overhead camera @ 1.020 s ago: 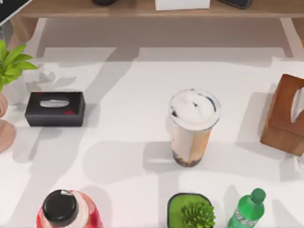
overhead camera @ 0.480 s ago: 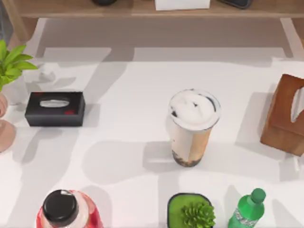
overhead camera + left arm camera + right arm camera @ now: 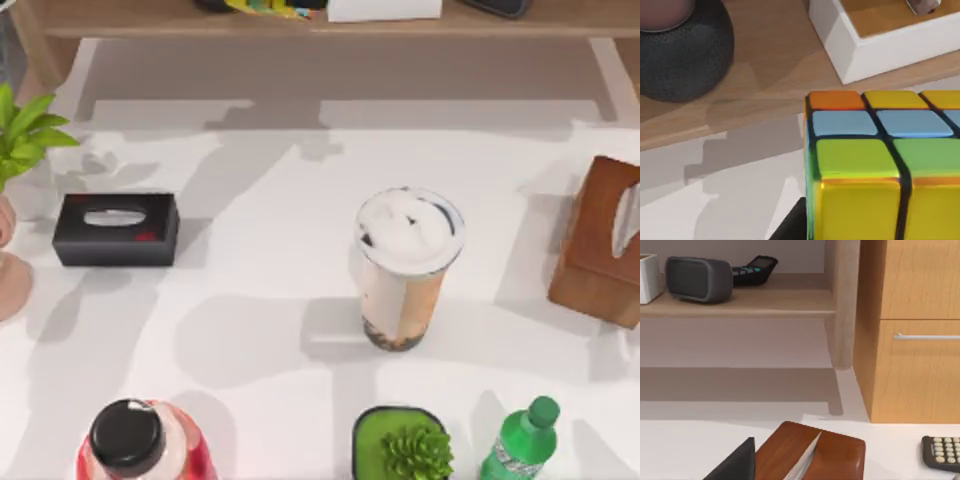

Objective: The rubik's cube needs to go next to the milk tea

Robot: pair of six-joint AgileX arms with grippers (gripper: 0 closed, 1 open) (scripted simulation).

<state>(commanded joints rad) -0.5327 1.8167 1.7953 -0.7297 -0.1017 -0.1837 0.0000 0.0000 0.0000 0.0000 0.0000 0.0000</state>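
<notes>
The rubik's cube (image 3: 875, 165) looms close in the left wrist view, with yellow, green, blue and orange squares, hanging over the front of the wooden shelf (image 3: 765, 85). My left gripper (image 3: 792, 222) is shut on it, and one dark finger shows beside the cube. From above, the rubik's cube (image 3: 270, 7) peeks in at the far edge, left of centre. The milk tea (image 3: 405, 265) stands upright mid-table, right of centre, far from the cube. A dark part of my right gripper (image 3: 735, 465) shows left of the wooden tissue box (image 3: 810, 455) in the right wrist view.
A black tissue box (image 3: 115, 229) lies at the left and a wooden tissue box (image 3: 600, 240) at the right. Along the near edge stand a red bottle (image 3: 140, 445), a potted succulent (image 3: 405, 445) and a green bottle (image 3: 520, 440). A leafy plant (image 3: 25, 130) is far left.
The rubik's cube has come into the top view at the far edge, held by my left gripper. Arm shadows on the table have shifted. The milk tea has not moved.
</notes>
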